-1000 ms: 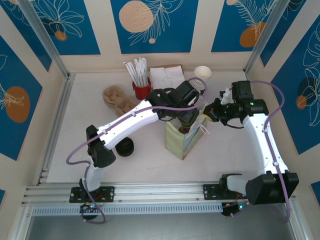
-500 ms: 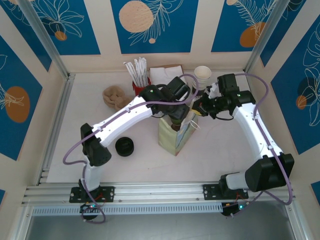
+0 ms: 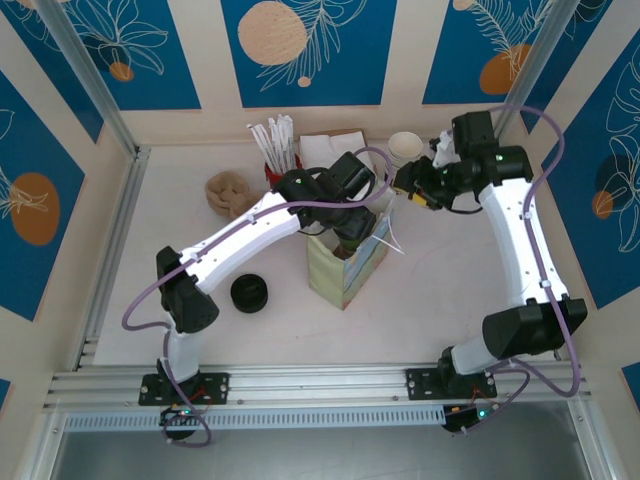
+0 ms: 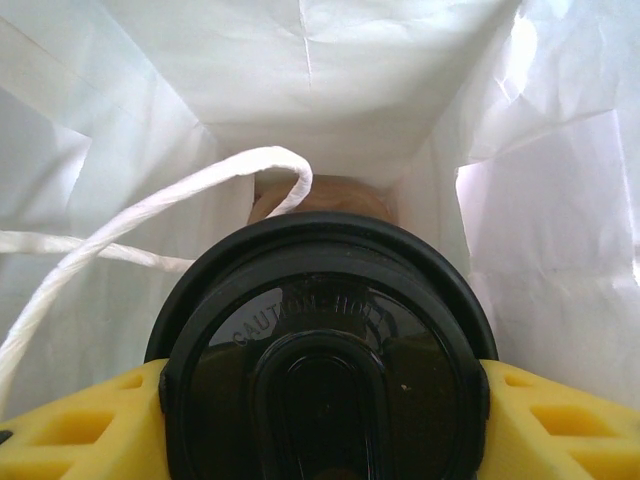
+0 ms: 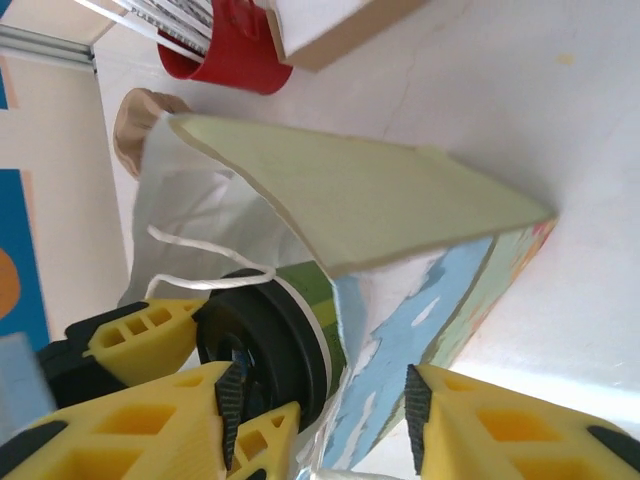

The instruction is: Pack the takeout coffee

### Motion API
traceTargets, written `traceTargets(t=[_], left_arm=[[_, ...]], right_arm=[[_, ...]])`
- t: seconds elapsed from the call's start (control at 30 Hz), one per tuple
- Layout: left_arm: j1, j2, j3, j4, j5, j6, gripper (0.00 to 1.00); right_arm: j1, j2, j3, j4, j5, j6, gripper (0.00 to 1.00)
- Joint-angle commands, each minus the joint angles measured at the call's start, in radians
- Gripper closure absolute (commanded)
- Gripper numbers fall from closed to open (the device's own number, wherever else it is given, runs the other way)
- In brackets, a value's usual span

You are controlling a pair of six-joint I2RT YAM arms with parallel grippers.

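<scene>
Packing step: the coffee cup (image 4: 320,300) looks part-way into the paper bag (image 3: 335,275); lowering it and letting go remain.
Near the bag: a loose black lid (image 3: 249,293) lies on the surface (image 3: 450,290) left of the bag, well apart and out of the way.
Left tool (image 4: 320,420): clenched on the coffee cup, with yellow fingers (image 4: 70,430) against either side of its black lid.
Coffee cup: in the bag's mouth, white walls all round it.
Long axis: along the bag's depth, lid facing the tool, base towards the brown bag floor; a straight push inward should finish the job.
Room: tight to the bag walls on both sides. The string handle (image 4: 150,210) loops just over the lid's rim and could snag.
Right tool (image 5: 325,400): released, fingers apart, just beyond the bag's far-right rim; the left arm is the nearer one.
Beyond the bag: a red cup of straws (image 3: 283,178), napkins (image 3: 335,150) and white paper cups (image 3: 406,147).
</scene>
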Motion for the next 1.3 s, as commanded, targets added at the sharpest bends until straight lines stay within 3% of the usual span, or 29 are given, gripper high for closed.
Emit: traceTargets(t=[0.0, 0.27, 0.73, 0.8, 0.83, 0.9, 1.0, 1.27], left_arm=[[0.012, -0.038, -0.006, 0.015, 0.024, 0.023, 0.37], [0.013, -0.046, -0.007, 0.01, 0.022, 0.02, 0.37], [0.013, -0.064, -0.013, 0.013, 0.035, 0.012, 0.37], [0.014, -0.062, -0.011, 0.012, 0.033, 0.014, 0.37], [0.014, -0.061, -0.01, 0.011, 0.03, 0.014, 0.37], [0.014, -0.061, -0.014, 0.011, 0.025, 0.012, 0.37], [0.014, -0.065, -0.025, 0.016, 0.019, 0.01, 0.37], [-0.001, -0.072, -0.067, 0.063, 0.006, 0.011, 0.37]], right_arm=[[0.005, 0.046, 0.102, -0.132, 0.065, -0.143, 0.48], [0.044, 0.198, 0.197, -0.117, 0.047, -0.298, 0.45], [0.092, 0.343, 0.242, -0.035, -0.041, -0.403, 0.43], [0.095, 0.356, 0.247, -0.03, -0.065, -0.405, 0.49], [0.096, 0.361, 0.252, -0.03, -0.073, -0.406, 0.56], [0.098, 0.365, 0.262, -0.026, -0.094, -0.418, 0.8], [0.099, 0.346, 0.262, -0.015, -0.133, -0.44, 0.96], [0.144, 0.17, 0.026, 0.145, -0.239, -0.535, 1.0]])
